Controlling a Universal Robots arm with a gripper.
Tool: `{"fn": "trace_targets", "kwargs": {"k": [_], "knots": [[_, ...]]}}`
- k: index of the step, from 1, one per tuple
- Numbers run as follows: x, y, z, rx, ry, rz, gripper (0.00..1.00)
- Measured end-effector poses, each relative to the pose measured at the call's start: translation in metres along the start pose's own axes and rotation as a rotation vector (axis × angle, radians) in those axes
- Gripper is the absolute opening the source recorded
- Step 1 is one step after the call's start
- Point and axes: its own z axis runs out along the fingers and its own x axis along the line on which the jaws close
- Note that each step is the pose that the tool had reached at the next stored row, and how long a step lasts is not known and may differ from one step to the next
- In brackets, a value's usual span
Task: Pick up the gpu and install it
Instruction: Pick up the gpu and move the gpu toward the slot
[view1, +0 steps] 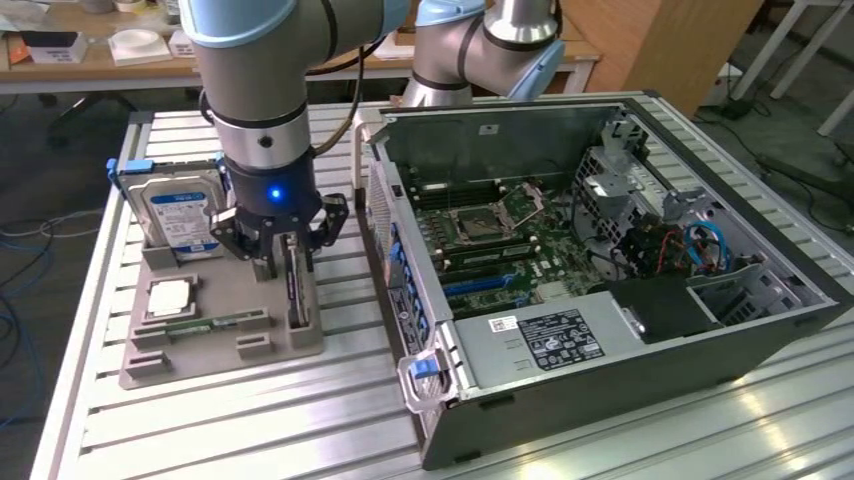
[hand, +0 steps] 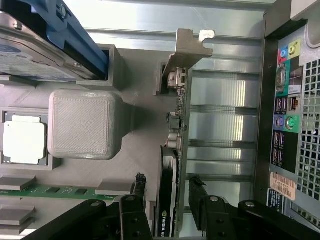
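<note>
GPU (view1: 296, 295) stands on edge in a slot along the tray's (view1: 220, 362) case-side edge, dark face upright and its silver bracket (hand: 187, 50) at the tray's hard-drive end. The tool (view1: 280, 255) hangs straight over the card, released: in the wrist view one finger (hand: 140, 192) sits on the inner-tray side of the card and the other on the outer side, each with a sliver of gap, so nothing is gripped yet. On the same tray sit the hard drive (view1: 180, 215), a processor (view1: 171, 298) and a memory stick (view1: 220, 323). The open case (view1: 601, 250) lies on the counter (view1: 200, 430) just beyond the tray's card-side edge.

Several things could go wrong from here, as I judge it. The gaps at the two fingers look uneven, so a clench could shove the card sideways in its slot before both pads bite, leaving it tilted. The card is thin and its faces carry parts, so the pads may land on something raised and hold badly or slip. The bracket's bent tab sits near the tray's slot wall; a lift that is not straight could snag it and drag the whole tray. With the case so near the tray, any swing of a loosely held card risks striking the case's wall.
</note>
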Motion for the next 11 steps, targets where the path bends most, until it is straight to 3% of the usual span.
{"fn": "trace_targets", "kwargs": {"k": [11], "knots": [[0.0,0.0,0.0001,0.0,-0.0002,0.0,0.45]]}}
